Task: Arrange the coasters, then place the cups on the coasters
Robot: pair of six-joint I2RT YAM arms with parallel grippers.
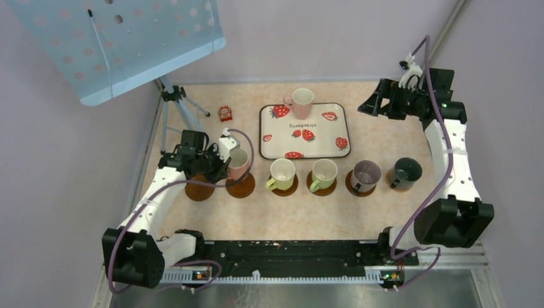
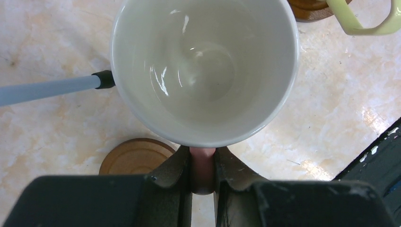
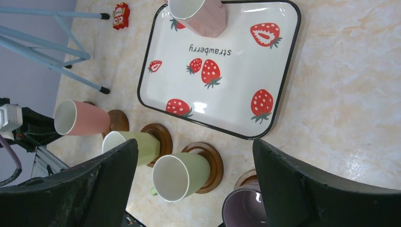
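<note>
Left hand (image 2: 203, 163) clenched on pink cup (image 2: 203, 71) by bare coaster (image 2: 135, 157); right hand (image 3: 195, 146) released.

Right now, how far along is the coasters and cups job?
Done: six coasters lie in a row; the two light green cups, purple-grey cup and dark cup stand on theirs. In hand: the left gripper pinches a pink cup by its handle at the second one. Left: the end coaster is bare; the other pink cup sits on the tray.
</note>
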